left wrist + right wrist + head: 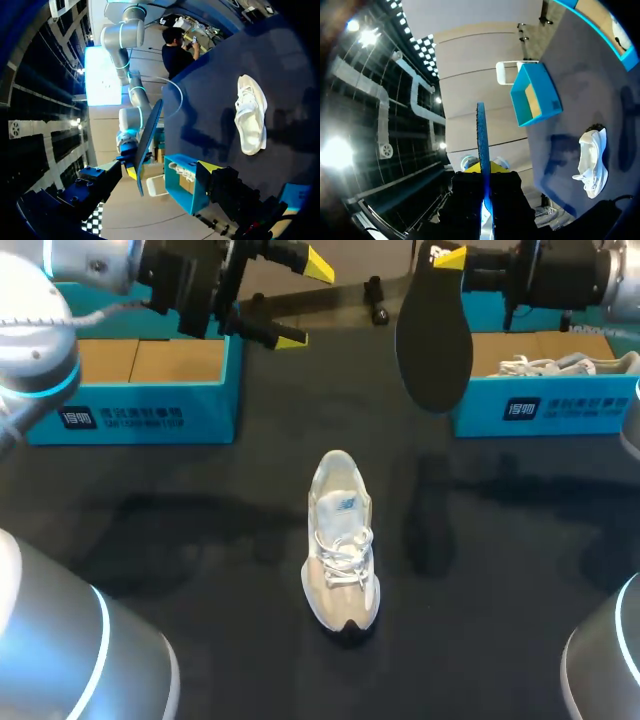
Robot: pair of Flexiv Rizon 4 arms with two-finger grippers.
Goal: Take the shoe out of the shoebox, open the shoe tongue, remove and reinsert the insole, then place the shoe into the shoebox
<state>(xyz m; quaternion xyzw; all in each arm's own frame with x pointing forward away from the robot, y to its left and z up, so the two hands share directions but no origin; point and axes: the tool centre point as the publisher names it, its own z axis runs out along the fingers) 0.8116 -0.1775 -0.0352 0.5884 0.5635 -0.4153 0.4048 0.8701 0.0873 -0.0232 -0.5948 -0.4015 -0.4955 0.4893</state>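
A dark table (200, 540) fills the frame. Upper right, the right gripper (447, 255) pinches one end of the insole (435, 335), which hangs down. Upper left, the left gripper (304, 302) gapes, holding nothing. The insole should go free end first into the shoe (341, 540) at centre, angled under the tongue. The left shoebox (150, 415) shows bare cardboard; the right shoebox (560, 405) holds another shoe (545, 365).

Dark, perhaps cloth-covered table (150, 540), shoe (341, 540) mid-table, left shoebox (130, 415), right shoebox (560, 405) behind
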